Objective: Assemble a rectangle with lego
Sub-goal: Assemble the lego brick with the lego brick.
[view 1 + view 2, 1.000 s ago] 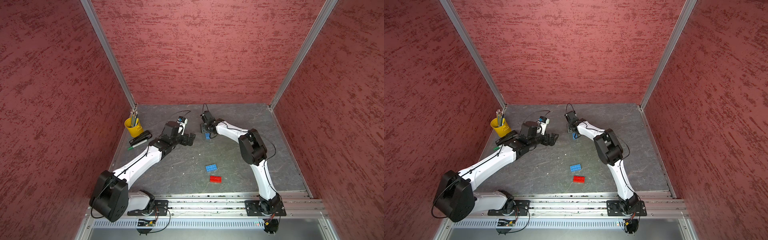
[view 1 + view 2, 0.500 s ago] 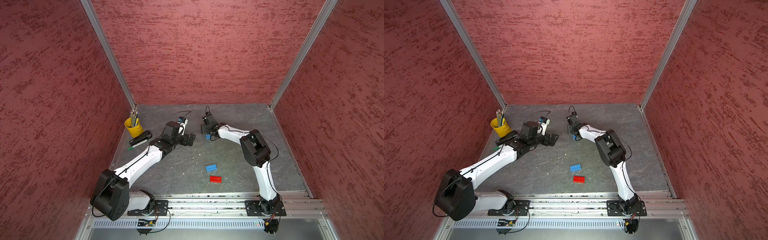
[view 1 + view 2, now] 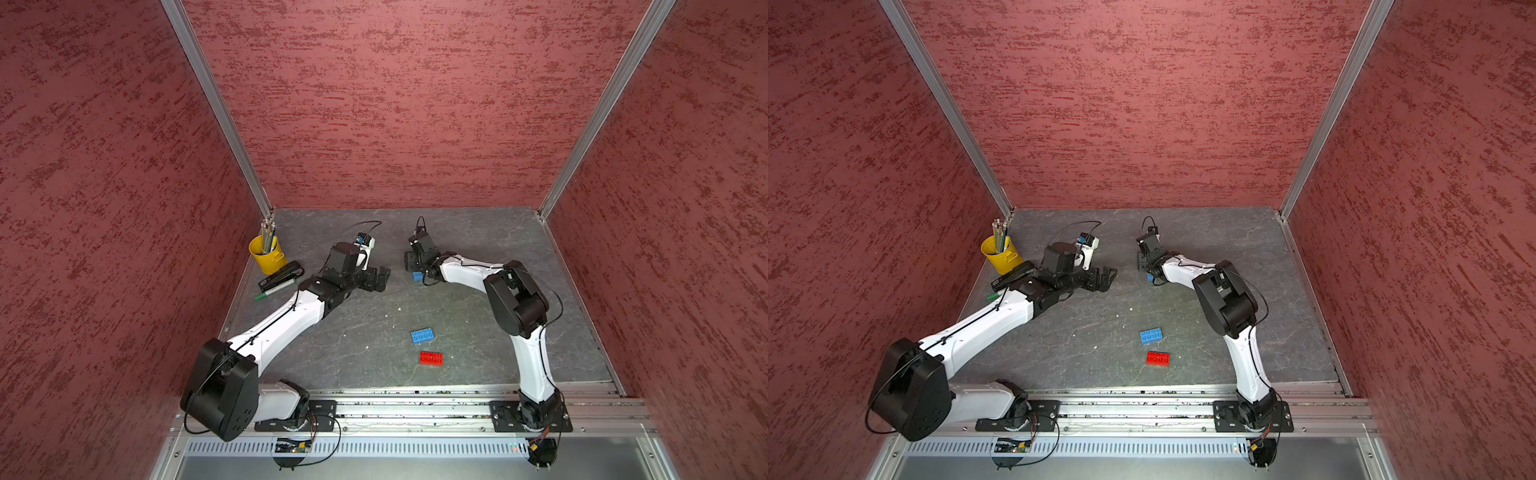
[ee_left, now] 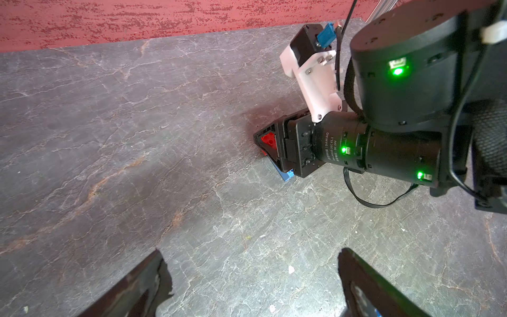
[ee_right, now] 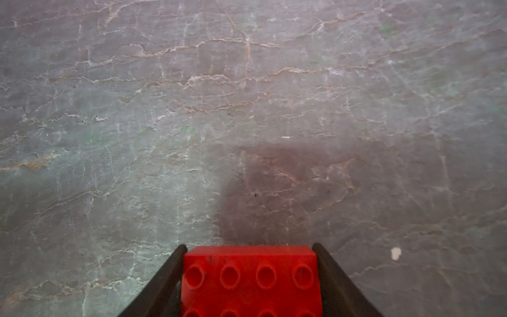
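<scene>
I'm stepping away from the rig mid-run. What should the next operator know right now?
Left gripper: open, empty, raised over the table.
Right gripper: shut on the held red brick; the far blue brick sits against it and looks joined.
Near the front, the loose blue brick and loose red brick lie apart.
Done: at most one red-blue pair.
Left: add both loose bricks to finish the rectangle.

The grey table [image 3: 478, 249] carries a blue brick [image 3: 423, 336] and, nearer, a red brick [image 3: 431, 358]. Far left stand a yellow cup [image 3: 268, 257], stapler [image 3: 280, 277] and marker [image 3: 274, 291].
</scene>
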Controlling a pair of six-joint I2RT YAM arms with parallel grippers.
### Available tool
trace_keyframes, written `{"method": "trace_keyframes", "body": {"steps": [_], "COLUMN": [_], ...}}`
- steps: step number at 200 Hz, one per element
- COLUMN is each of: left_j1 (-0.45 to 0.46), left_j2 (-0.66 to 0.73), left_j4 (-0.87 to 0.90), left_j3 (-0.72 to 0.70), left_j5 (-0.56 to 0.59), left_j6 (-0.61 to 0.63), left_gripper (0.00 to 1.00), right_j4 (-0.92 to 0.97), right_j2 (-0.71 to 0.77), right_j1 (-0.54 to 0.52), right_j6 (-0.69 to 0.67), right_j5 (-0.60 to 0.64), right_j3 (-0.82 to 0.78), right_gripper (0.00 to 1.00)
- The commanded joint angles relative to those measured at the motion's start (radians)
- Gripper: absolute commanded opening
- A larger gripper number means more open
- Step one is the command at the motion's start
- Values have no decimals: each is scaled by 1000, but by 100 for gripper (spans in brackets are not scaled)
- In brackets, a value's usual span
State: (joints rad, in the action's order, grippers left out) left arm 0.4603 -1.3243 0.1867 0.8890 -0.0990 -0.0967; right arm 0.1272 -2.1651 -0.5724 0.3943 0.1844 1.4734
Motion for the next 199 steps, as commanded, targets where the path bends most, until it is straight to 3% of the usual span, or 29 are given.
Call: {"method": "trace_keyframes", "body": {"steps": [1, 67, 127, 199], "left_j1": [-5, -3, -5, -4], "left_j2": [-19, -29, -30, -26], "left_j4": [8, 11, 13, 13], "left_j3": [24, 27, 28, 27], "left_j5": [9, 11, 13, 14], "left_j6": [12, 12, 15, 16], "left_gripper": [100, 100, 100, 100], "right_j4": [108, 120, 263, 288], "right_j2": [-57, -64, -64, -53], "right_j1": [2, 3, 6, 6], "right_j6": [50, 38, -11, -17], "right_j5": [-72, -57, -1, -22], "right_j3": [-64, -63, 56, 109], "right_gripper": [49, 49, 54, 70]}}
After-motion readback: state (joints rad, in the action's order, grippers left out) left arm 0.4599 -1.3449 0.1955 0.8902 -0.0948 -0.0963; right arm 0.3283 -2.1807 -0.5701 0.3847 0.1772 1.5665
